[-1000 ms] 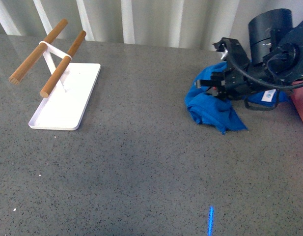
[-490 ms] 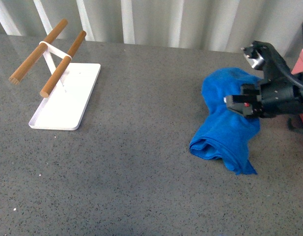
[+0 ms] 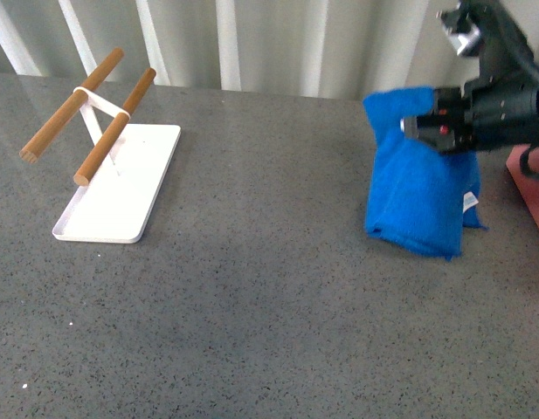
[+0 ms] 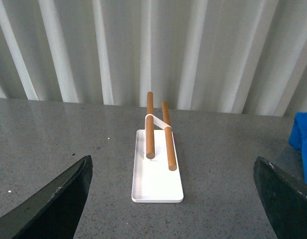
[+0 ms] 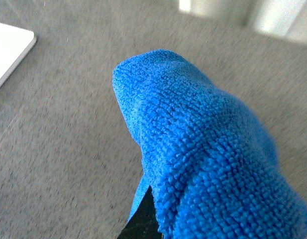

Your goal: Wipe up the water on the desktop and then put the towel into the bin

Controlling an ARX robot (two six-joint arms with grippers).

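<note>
Far left on the desk [image 3: 252, 314]: white tray [image 3: 129, 201] lying flat, with two wooden rods [image 3: 112, 127] propped side by side on a white stand, slanting up and away; seen again in the left wrist view beyond the left claw [image 4: 171, 159]; left claw released, dark fingers [image 4: 53, 199] spread wide with nothing between them, hovering above bare desk and pointed toward the tray; out of sight in the front view.

Right of centre: towel [image 3: 422, 188] lifted and hanging in a folded bundle, white label [image 3: 468, 202] near its lower right; lowest fold at or just above the desk, contact impossible to tell; well apart from the tray.

Further right: right claw [image 3: 419, 127] clenched on the towel's upper part; right arm reaching in from the right edge, raised off the desk, wrist roughly level, claw pointed left; blue pile filling the right wrist view, one dark fingertip showing under the cloth.

At the right edge: bin [image 3: 531, 188], only a pink sliver visible, just beside the hanging towel.
</note>
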